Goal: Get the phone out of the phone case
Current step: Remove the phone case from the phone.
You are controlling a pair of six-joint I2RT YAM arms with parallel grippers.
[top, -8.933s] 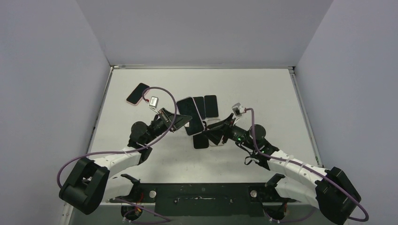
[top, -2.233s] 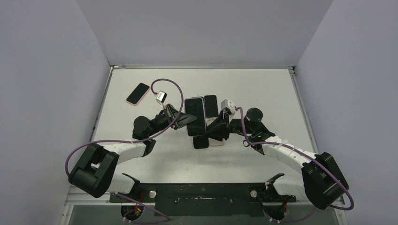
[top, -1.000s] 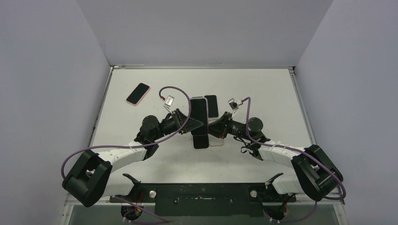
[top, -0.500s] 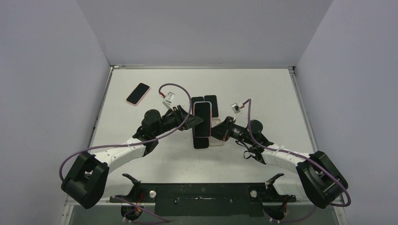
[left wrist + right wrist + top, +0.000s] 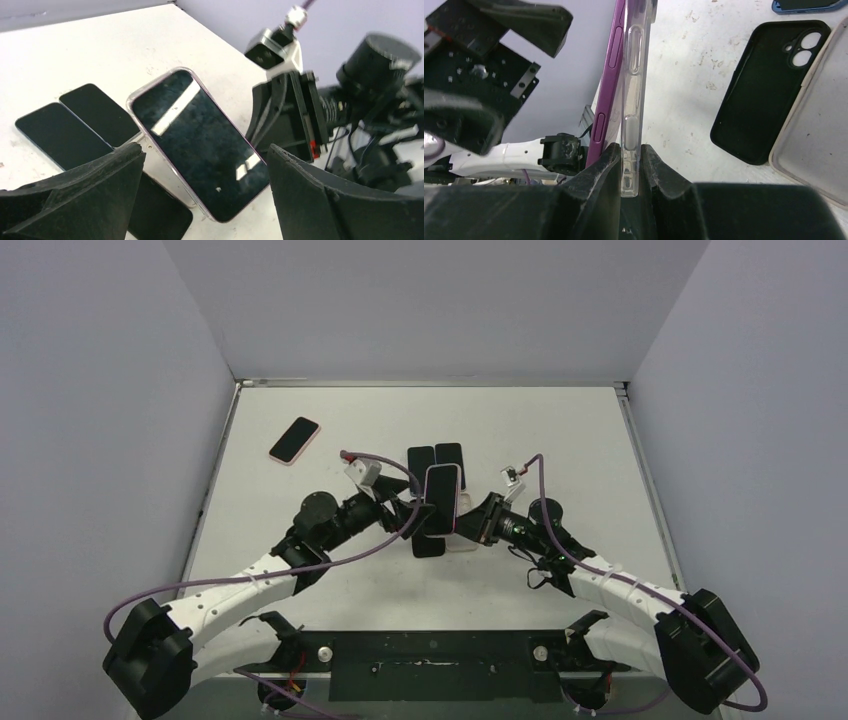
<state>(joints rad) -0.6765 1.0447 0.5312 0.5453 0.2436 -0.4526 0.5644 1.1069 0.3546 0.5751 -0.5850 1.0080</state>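
Note:
The phone (image 5: 442,496), purple-edged with a dark screen, stands tilted above the table's middle in a clear phone case (image 5: 631,95). My right gripper (image 5: 630,167) is shut on the case's edge. In the right wrist view the phone's purple side (image 5: 606,75) leans out of the case by a narrow gap. My left gripper (image 5: 206,150) is open, its fingers (image 5: 80,195) wide on either side of the phone's screen (image 5: 200,145) and not touching it. From above, the left gripper (image 5: 417,513) sits just left of the phone and the right gripper (image 5: 468,522) just right.
A black case (image 5: 764,90) and a beige case (image 5: 819,140) lie open on the table under the grippers. Two dark phones (image 5: 436,455) lie just behind them. A pink-rimmed phone (image 5: 294,440) lies at the far left.
My left gripper has opened and let go of the phone. The right gripper has carried the cased phone a little right and toward the near edge; both arms have shifted.

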